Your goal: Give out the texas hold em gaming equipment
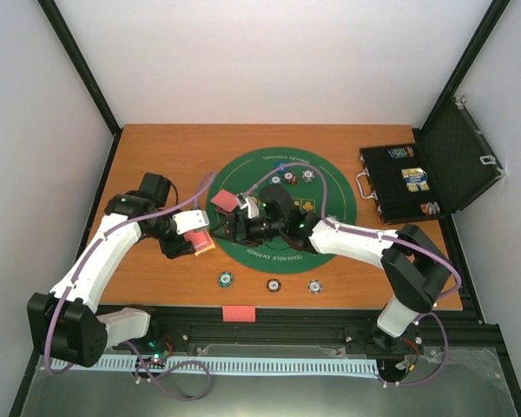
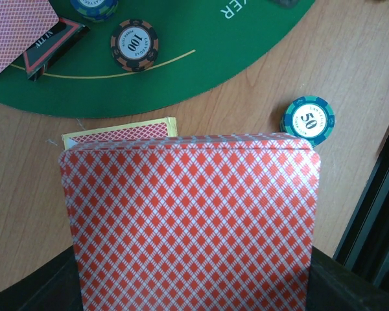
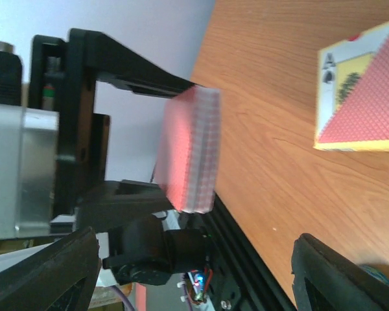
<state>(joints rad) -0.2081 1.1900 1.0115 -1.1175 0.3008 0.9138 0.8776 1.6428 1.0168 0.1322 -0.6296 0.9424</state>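
One deck of pink-red-backed playing cards (image 2: 191, 220), held edge-on in the left gripper (image 1: 194, 234), whose jaws are clenched on its two long edges; the deck hangs just above the wooden table (image 1: 156, 156), beside the left rim of the green felt mat (image 1: 330, 217). One card box (image 3: 360, 94), yellow-edged, lying flat on the wood directly beneath and just beyond the deck. One right gripper (image 3: 194, 243), released, fingers spread wide with nothing between them, facing the held deck from the mat side. One loose card (image 2: 16, 32), face down at the left part of the mat, overlapping a black triangular marker (image 2: 52, 48). One orange-and-black chip marked 100 (image 2: 135, 43), flat on the felt just beside that marker. Three far chips (image 1: 290, 180), in a short row on the far part of the mat. Three near chips (image 1: 273, 285), spaced in a row on bare wood in front of the mat; the leftmost, teal and marked 50, sits near the deck's corner. One flat pink-red piece (image 1: 238, 314) at the near table edge, too small to identify. One black hinged case (image 1: 399, 195), open at the table's right side, lid raised, small items inside.
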